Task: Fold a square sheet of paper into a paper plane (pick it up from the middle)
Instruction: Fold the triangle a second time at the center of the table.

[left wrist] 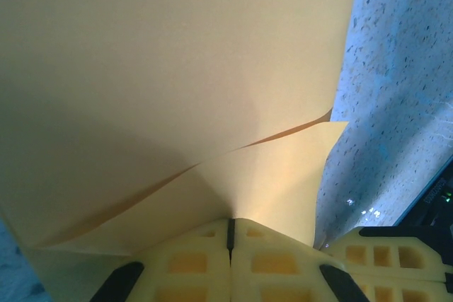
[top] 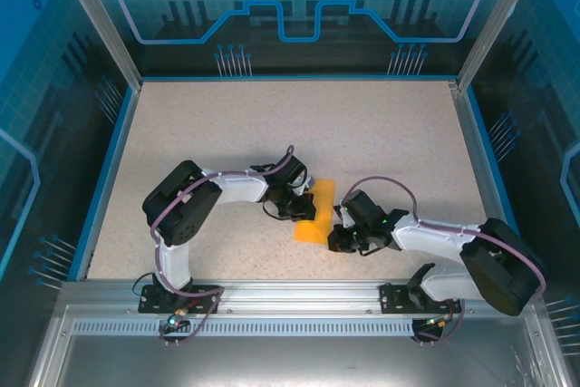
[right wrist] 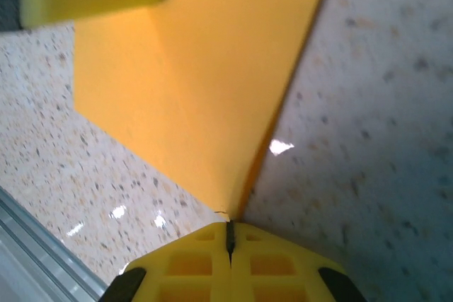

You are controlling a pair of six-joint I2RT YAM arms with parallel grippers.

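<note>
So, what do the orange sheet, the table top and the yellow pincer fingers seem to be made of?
The orange sheet is most likely thin matte paper: it bends in a soft curve and keeps a sharp crease. The table top is a hard, speckled beige surface, perhaps laminate or a stone-look board, and it shows small glints of light. The pincer fingers are probably yellow moulded plastic, with square recesses.

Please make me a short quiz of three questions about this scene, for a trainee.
1. True or false: the left end effector is shut on the paper.
2. What does the right end effector hold? A nothing; B the paper; C a cable.
3. Which colour is the paper?
Key: 1 true; 2 B; 3 orange.
</note>
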